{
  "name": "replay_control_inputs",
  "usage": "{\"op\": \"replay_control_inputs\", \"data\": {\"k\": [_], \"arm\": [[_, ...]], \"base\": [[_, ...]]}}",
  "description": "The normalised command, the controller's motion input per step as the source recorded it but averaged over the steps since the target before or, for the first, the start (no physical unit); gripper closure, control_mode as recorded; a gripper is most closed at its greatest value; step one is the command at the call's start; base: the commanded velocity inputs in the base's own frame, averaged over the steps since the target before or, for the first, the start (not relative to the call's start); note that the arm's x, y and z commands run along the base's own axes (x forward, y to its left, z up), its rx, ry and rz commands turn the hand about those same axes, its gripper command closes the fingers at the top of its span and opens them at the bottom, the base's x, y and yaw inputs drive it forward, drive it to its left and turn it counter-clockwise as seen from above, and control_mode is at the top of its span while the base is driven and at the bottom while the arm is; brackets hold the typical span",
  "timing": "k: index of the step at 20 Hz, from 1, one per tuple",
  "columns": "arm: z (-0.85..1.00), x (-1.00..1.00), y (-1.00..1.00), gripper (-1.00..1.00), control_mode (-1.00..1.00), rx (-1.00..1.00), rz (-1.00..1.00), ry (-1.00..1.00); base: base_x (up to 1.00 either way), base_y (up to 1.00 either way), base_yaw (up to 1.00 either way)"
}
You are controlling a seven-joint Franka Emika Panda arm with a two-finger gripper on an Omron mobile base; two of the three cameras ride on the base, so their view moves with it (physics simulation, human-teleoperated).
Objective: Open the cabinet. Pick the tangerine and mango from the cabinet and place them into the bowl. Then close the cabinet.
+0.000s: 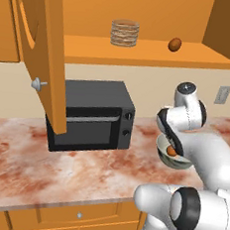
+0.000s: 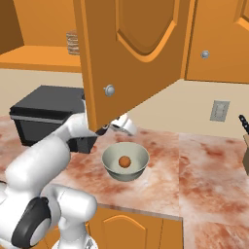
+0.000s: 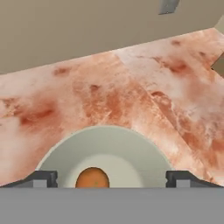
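The cabinet stands open: its left door (image 1: 44,45) swings out over the microwave and its right door (image 2: 131,53) hangs out above the bowl. On the cabinet shelf (image 1: 143,52) lies the reddish mango (image 1: 175,44). The pale grey-green bowl (image 2: 127,174) (image 1: 178,164) (image 3: 113,140) sits on the counter with the orange tangerine (image 2: 125,162) (image 1: 171,151) (image 3: 92,178) lying inside it. My gripper (image 3: 111,178) hovers just above the bowl, open, with nothing between its fingers; the tangerine lies below them.
A ribbed brownish cylinder (image 1: 125,33) (image 2: 72,43) stands on the shelf left of the mango. The black microwave (image 1: 92,115) (image 2: 46,114) sits on the marbled counter (image 2: 209,170). A wall outlet (image 2: 220,111) and a knife block (image 2: 245,141) are at the right.
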Motion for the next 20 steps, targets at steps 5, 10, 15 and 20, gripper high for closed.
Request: {"op": "replay_control_inputs", "data": {"k": [5, 10, 15, 20], "arm": [[1.0, -0.26, 0.22, -1.0, -1.0, 0.0, 0.0, -0.29], [1.0, -0.13, 0.32, -1.0, -1.0, 0.0, 0.01, -0.28], [1.0, -0.08, 0.42, -1.0, -1.0, 0.0, 0.04, -0.2], [1.0, -0.1, 0.24, -1.0, -1.0, 0.0, 0.08, -0.15]], "base": [[0.0, 0.0, 0.0], [0.0, 0.0, 0.0], [0.0, 0.0, 0.0], [0.0, 0.0, 0.0]]}}
